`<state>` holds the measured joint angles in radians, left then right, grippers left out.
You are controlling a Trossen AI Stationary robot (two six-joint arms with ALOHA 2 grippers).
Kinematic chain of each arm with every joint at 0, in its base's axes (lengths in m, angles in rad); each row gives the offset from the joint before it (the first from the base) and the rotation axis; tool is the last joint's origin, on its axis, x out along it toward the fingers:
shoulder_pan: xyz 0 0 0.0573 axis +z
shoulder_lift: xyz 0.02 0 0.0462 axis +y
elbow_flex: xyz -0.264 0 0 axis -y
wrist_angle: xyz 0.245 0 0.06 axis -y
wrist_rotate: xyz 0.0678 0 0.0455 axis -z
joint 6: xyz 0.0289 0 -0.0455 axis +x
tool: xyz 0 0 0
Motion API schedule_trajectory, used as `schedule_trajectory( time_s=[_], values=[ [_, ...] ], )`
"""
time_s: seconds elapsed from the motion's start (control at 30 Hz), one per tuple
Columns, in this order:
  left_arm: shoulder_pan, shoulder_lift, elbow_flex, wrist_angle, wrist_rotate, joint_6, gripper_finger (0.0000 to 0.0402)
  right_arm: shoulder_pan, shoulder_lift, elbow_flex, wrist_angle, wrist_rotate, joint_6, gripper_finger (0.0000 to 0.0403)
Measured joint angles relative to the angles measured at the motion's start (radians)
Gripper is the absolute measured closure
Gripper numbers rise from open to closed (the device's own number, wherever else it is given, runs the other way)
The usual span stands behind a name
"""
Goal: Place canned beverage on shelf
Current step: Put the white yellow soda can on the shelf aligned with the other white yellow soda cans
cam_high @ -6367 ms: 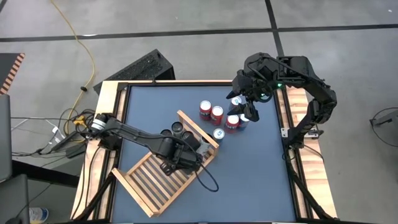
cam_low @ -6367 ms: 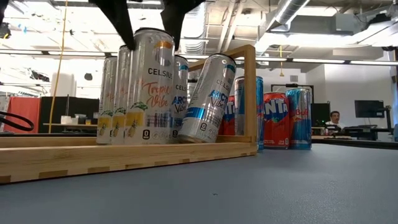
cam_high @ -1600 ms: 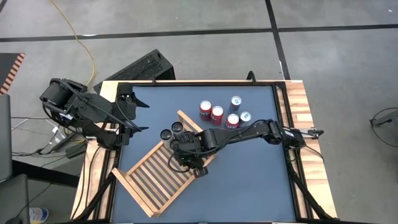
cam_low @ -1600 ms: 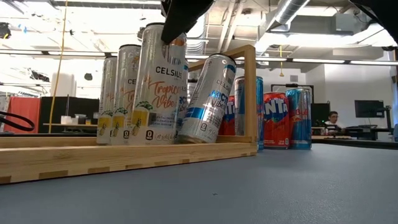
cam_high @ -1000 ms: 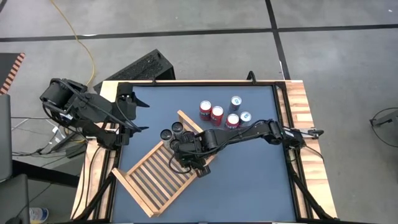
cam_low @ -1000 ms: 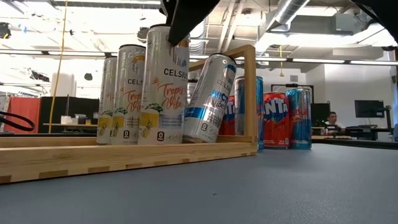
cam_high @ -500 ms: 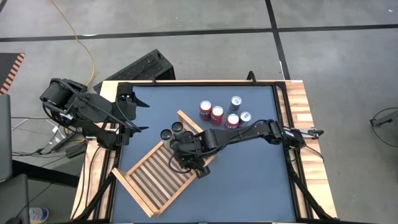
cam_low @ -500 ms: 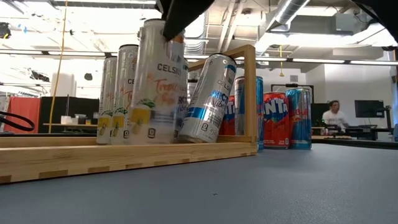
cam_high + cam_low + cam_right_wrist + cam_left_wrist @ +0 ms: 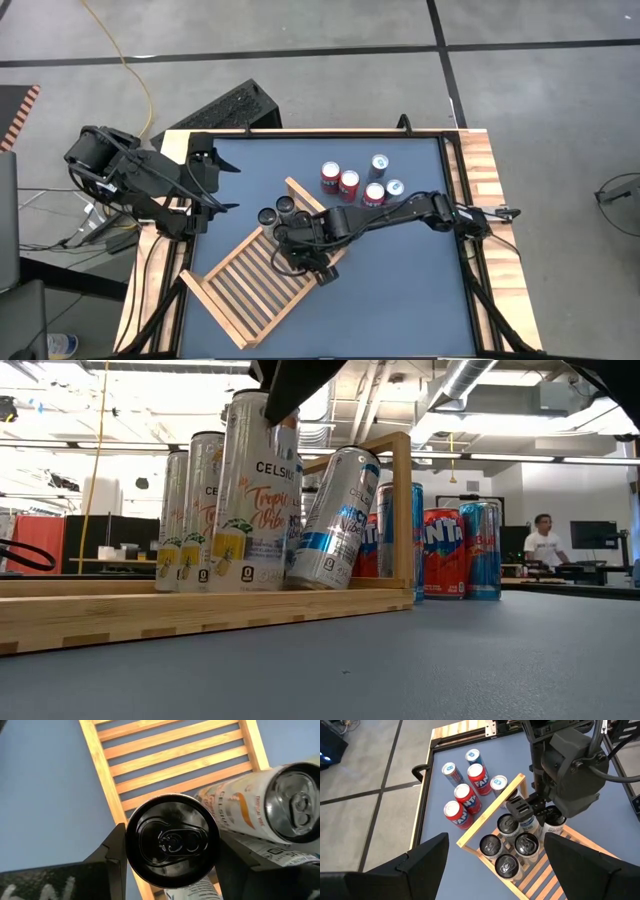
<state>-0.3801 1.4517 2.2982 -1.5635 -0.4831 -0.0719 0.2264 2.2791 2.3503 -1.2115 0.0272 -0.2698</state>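
Note:
The shelf (image 9: 250, 290), a slatted rack of light wood, lies askew on the blue table. Several tall cans (image 9: 507, 845) stand in its far corner. My right gripper (image 9: 300, 250) reaches over that corner, shut on a white can (image 9: 255, 490) with a black top (image 9: 172, 840). Beside it a silver-blue can (image 9: 335, 520) leans toward the frame's post (image 9: 402, 510). My left gripper (image 9: 218, 180) hangs open over the table's left edge, with nothing between its fingers. My right gripper pinches the white can just under its top rim (image 9: 131, 845), one finger (image 9: 114, 860) on each side of the wall. The fingers come from above, slanting down. The can stands nearly upright among the other cans; the shelf's frame (image 9: 150, 615) hides its base.
Three red cans (image 9: 348, 184) and two silver-blue ones (image 9: 379, 163) stand on the table beyond the shelf's far corner. One more can (image 9: 499, 784) stands right outside the frame. A person (image 9: 543, 545) sits in the room behind the table.
The white can in my right gripper has swayed a little to and fro. The gripper has closed on it.

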Motion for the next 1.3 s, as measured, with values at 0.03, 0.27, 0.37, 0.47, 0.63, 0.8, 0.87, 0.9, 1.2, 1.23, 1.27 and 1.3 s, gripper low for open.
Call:
schedule_trajectory(
  time_s=[0.03, 0.27, 0.37, 0.47, 0.63, 0.8, 0.87, 0.9, 1.2, 1.23, 1.27, 1.3],
  values=[
    [0.0, 0.0, 0.0, -0.001, 0.0, 0.0, 0.0087, 0.0, 0.0, 0.0, 0.001, 0.0, -0.001, 0.0213],
    [0.0, 0.0, 0.0, -0.003, 0.0, 0.0, 0.0087, -0.005, 0.0, 0.0, 0.017, -0.003, -0.001, 0.0213],
    [0.0, 0.0, 0.0, -0.003, 0.0, 0.0, 0.0087, -0.006, 0.0, 0.0, 0.021, -0.004, -0.003, 0.0213],
    [0.0, 0.0, 0.0, -0.003, 0.0, 0.0, 0.0087, -0.011, 0.0, 0.0, 0.018, -0.004, -0.003, 0.0213],
    [0.0, 0.0, 0.0, -0.003, 0.0, 0.0, 0.0087, -0.013, 0.0, 0.0, 0.005, -0.024, -0.003, 0.0213],
    [0.0, 0.0, 0.0, -0.003, 0.0, 0.0, 0.0087, -0.013, 0.0, 0.0, 0.011, -0.039, -0.017, 0.0213],
    [0.0, 0.0, 0.0, -0.003, 0.0, 0.001, 0.0087, -0.014, 0.0, 0.0, 0.014, -0.038, -0.018, 0.0213],
    [0.0, 0.0, 0.0, -0.003, 0.0, 0.001, 0.0087, -0.014, 0.0, 0.0, 0.013, -0.038, -0.021, 0.0213],
    [0.0, 0.0, 0.0, -0.002, -0.004, 0.011, 0.0087, -0.015, 0.0, 0.0, -0.015, -0.025, -0.099, 0.0213],
    [0.0, 0.0, 0.0, -0.002, -0.009, 0.011, 0.0087, -0.015, 0.0, 0.0, -0.017, -0.025, -0.1, 0.0213],
    [0.0, 0.0, 0.0, -0.002, -0.013, 0.011, 0.0087, -0.015, 0.0, 0.0, -0.017, -0.025, -0.101, 0.0213],
    [0.0, 0.0, 0.0, -0.002, -0.017, 0.012, 0.0087, -0.015, 0.0, 0.0, -0.017, -0.026, -0.101, 0.0213]
  ],
)
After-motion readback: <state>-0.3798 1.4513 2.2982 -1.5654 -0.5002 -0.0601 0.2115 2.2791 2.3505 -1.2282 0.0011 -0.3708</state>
